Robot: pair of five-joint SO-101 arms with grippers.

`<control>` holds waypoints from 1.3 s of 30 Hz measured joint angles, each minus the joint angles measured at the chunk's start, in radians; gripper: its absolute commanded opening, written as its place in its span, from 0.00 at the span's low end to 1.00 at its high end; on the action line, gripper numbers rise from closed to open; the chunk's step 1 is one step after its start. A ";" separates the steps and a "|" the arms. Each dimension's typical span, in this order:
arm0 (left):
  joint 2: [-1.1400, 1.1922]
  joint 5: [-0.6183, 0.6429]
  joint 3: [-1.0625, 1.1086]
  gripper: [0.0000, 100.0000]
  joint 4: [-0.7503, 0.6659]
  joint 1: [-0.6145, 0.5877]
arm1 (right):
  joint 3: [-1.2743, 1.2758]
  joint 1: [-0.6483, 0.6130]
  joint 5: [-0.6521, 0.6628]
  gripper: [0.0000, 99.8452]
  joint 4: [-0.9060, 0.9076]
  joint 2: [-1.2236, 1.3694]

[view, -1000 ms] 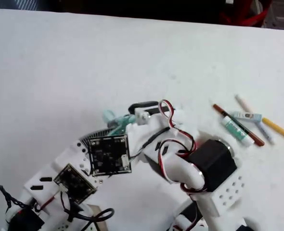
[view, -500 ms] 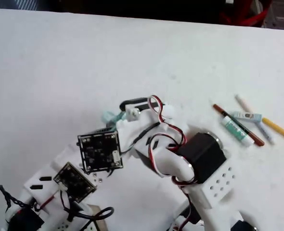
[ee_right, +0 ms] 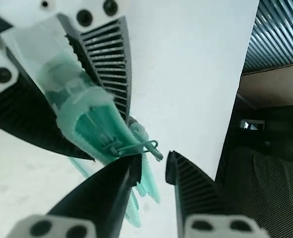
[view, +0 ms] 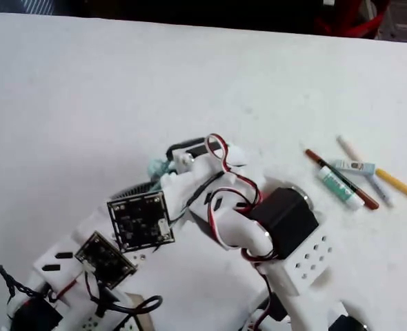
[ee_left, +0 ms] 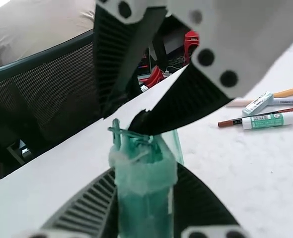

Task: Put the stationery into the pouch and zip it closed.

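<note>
Presently, left gripper [ee_left: 145,173]: clenched on the teal pouch [ee_left: 146,208], zip end outward. Right gripper [ee_right: 154,157]: jaws parted, tips either side of the wire pull [ee_right: 136,146], not pinching it. Stationery [view: 345,181]: on the table [view: 86,83], well apart from the pouch. Step judged to be unzipping, so close squarely on the pull's loop and draw straight along the zip against a firm left hold, lest it slip.

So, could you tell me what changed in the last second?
The right gripper edged left across the table, at the zip pull of the green pouch; the left wrist shifted slightly left. The left gripper stayed shut on the pouch, and the glue stick and pens kept their places.
</note>
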 measured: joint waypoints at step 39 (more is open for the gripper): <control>0.000 -0.002 -0.005 0.11 0.006 0.002 | -0.040 -0.011 0.044 0.02 0.002 -0.026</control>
